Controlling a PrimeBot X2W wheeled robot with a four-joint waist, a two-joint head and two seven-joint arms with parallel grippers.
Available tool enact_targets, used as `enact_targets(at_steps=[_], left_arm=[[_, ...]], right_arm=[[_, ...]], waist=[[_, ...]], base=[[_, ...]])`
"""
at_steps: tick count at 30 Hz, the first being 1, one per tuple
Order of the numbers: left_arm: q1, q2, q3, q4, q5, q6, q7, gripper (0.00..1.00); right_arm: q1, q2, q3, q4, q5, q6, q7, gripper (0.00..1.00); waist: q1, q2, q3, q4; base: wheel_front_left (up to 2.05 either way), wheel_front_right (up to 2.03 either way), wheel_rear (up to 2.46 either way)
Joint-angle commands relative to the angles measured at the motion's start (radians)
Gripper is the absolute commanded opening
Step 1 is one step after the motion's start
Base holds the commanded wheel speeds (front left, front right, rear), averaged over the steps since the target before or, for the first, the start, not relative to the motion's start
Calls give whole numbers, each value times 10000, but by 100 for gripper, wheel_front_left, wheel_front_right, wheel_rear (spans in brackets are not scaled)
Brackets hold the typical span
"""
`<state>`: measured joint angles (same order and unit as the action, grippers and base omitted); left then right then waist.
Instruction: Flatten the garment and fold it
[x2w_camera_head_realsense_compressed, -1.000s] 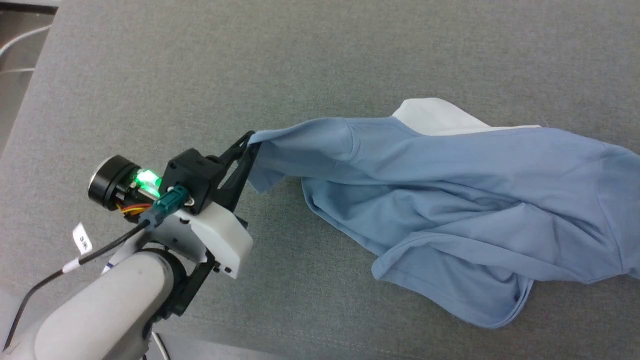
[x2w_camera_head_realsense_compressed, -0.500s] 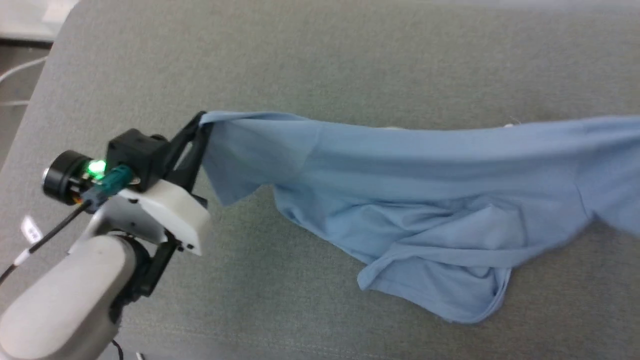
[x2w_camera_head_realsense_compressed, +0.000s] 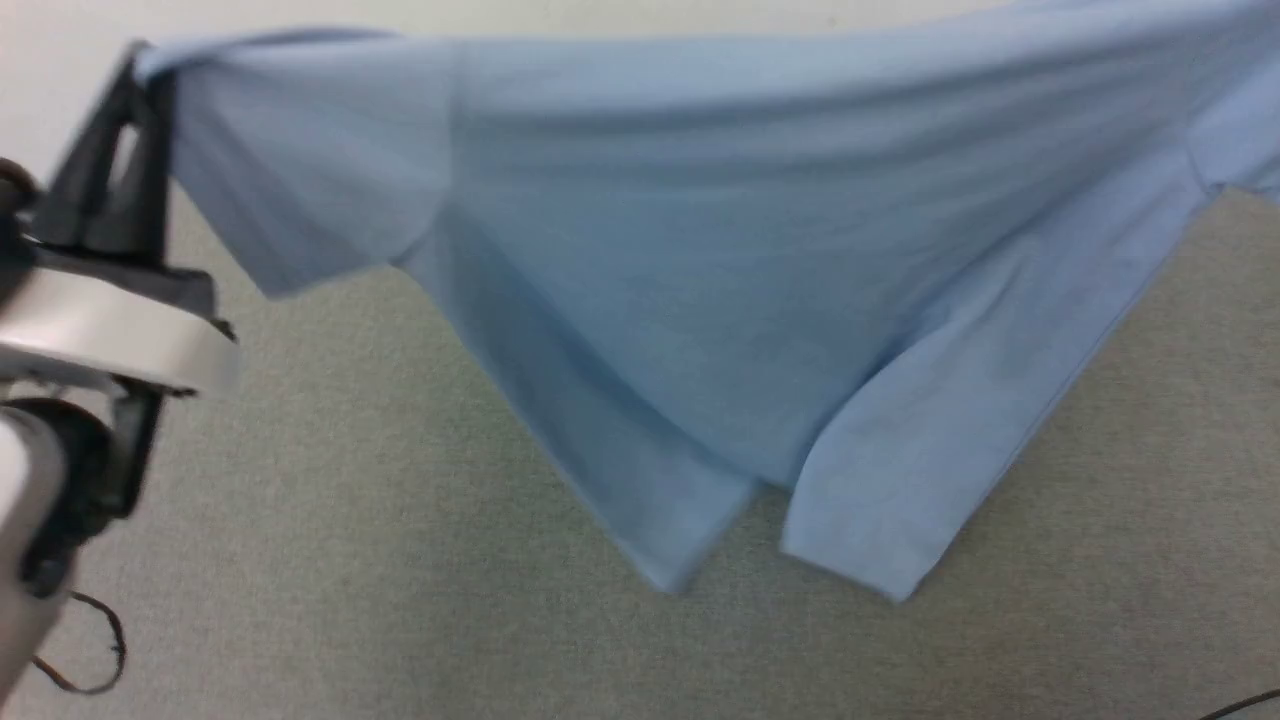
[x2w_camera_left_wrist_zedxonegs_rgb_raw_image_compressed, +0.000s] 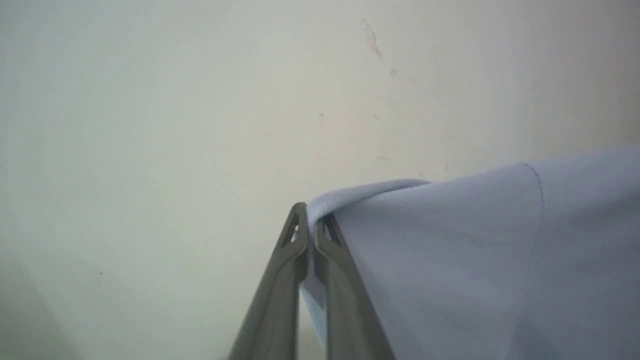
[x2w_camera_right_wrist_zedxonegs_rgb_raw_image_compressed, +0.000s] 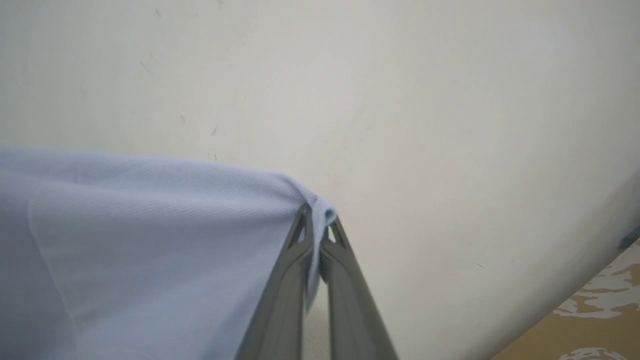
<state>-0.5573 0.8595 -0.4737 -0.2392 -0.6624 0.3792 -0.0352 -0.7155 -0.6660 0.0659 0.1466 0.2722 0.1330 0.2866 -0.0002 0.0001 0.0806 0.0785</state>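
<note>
The garment (x2w_camera_head_realsense_compressed: 680, 250), a light blue knit shirt, hangs stretched in the air above the grey table (x2w_camera_head_realsense_compressed: 350, 580), its lower part drooping in two flaps toward the cloth surface. My left gripper (x2w_camera_head_realsense_compressed: 140, 65) is shut on its upper left corner at the left edge of the head view. In the left wrist view the gripper (x2w_camera_left_wrist_zedxonegs_rgb_raw_image_compressed: 312, 220) pinches a fold of the garment (x2w_camera_left_wrist_zedxonegs_rgb_raw_image_compressed: 475, 260). In the right wrist view my right gripper (x2w_camera_right_wrist_zedxonegs_rgb_raw_image_compressed: 316, 220) is shut on another corner of the garment (x2w_camera_right_wrist_zedxonegs_rgb_raw_image_compressed: 150, 240). The collar is hidden.
A pale wall (x2w_camera_left_wrist_zedxonegs_rgb_raw_image_compressed: 200, 100) stands behind the held shirt in both wrist views. A dark cable (x2w_camera_head_realsense_compressed: 80, 660) loops at the lower left of the head view. A patterned floor patch (x2w_camera_right_wrist_zedxonegs_rgb_raw_image_compressed: 595, 310) shows at the right wrist view's lower right.
The right gripper has shut on the garment. Both arms have lifted it off the table, so it now hangs spread between them; the head camera has also tilted up.
</note>
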Motion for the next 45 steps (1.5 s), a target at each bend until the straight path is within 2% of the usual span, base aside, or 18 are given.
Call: enact_targets(at_steps=[1, 8, 11, 15, 20, 23, 27, 31, 34, 39, 45], left_arm=[[-189, 200, 280, -163, -22, 177, -138, 0], [-687, 762, 1482, -1148, -122, 530, -557, 0], [-925, 1014, 1672, -1262, -232, 431, -357, 0], [-1534, 1068, 1645, -865, -641, -67, 93, 0], [-2830, 997, 1183, 428, -769, -1061, 695, 0], [-3936, 777, 854, 1381, -600, -1635, 956, 0], [-5552, 299, 473, 2759, -185, -2234, 1052, 0], [-7256, -305, 201, 4103, 273, -2692, 885, 0], [-8533, -767, 143, 5085, 636, -2881, 444, 0], [-10327, -1470, 256, 6441, 1051, -2960, -658, 0], [-11264, -2079, 122, 7901, 1276, -3223, -1599, 0]], right_arm=[[-209, 79, -130, -274, -17, -23, -35, 0], [-881, -1, -248, -1359, 144, -23, 365, 0], [-1383, -81, -140, -1451, 269, -23, 539, 0], [-2329, -135, 172, -1166, 410, -23, 589, 0], [-3877, -57, 723, -96, 373, -23, 358, 0], [-4997, 149, 988, 832, 183, -23, -26, 0], [-6425, 1169, 491, 2528, 185, -23, -437, 0], [-7816, 1760, 164, 3790, -417, -23, -1029, 0], [-8859, 2136, -241, 4680, -870, -23, -1454, 0], [-10275, 2633, -1105, 5894, -1602, -23, -2289, 0], [-10728, 3194, -1541, 6870, -2202, -23, -3006, 0]], waist=[[2, -1, -563, -480], [2, -1, -592, -684], [2, -1, -332, -764], [2, -1, 358, -882], [2, -1, 1530, -1034], [2, -1, 2290, -1107], [2, -1, 3160, -1239], [2, -1, 3981, -1284], [2, -1, 4520, -1311], [2, -1, 5144, -1323], [2, -1, 5510, -1267]], base=[[0, 0, 0], [0, 0, 0], [0, 0, 0], [0, 0, 0], [0, 0, 0], [0, 0, 0], [0, 0, 0], [0, 0, 0], [0, 0, 0], [0, 0, 0], [0, 0, 0]])
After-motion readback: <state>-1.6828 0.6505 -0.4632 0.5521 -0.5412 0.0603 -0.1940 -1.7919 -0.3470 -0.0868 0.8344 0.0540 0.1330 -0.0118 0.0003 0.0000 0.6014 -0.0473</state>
